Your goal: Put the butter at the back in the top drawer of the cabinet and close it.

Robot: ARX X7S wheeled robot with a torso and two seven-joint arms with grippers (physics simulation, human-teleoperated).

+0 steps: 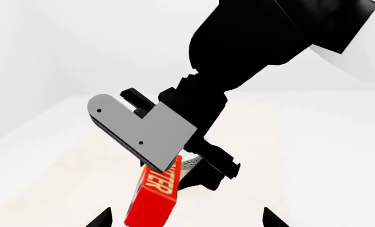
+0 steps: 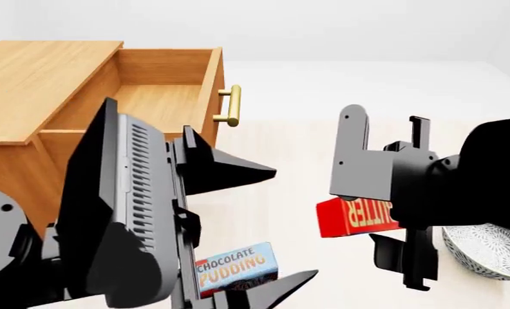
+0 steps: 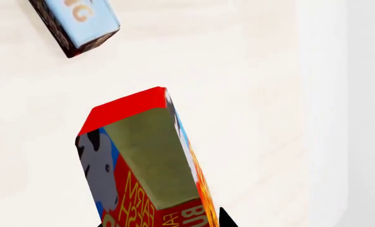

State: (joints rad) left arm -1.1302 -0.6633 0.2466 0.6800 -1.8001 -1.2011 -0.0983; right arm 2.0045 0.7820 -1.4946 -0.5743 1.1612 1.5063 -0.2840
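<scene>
The butter point(image 2: 351, 217), a red box with yellow lettering, hangs in the air right of centre with my right gripper point(image 2: 384, 217) shut on it. In the right wrist view the butter point(image 3: 143, 161) fills the lower middle and a dark fingertip point(image 3: 225, 220) shows beside it. The cabinet point(image 2: 40, 84) stands at the back left. Its top drawer point(image 2: 208, 84) is pulled open and looks empty, with the brass handle point(image 2: 229, 106) on its front. My left gripper point(image 2: 290, 224) is open and empty in the left foreground. The left wrist view looks at the held butter point(image 1: 153, 198).
A brown-and-blue chocolate pudding box point(image 2: 236, 267) lies on the pale table between my left gripper's fingers, also seen as a pudding box point(image 3: 80, 23) in the right wrist view. A patterned bowl point(image 2: 487, 248) sits at the right edge, under my right arm.
</scene>
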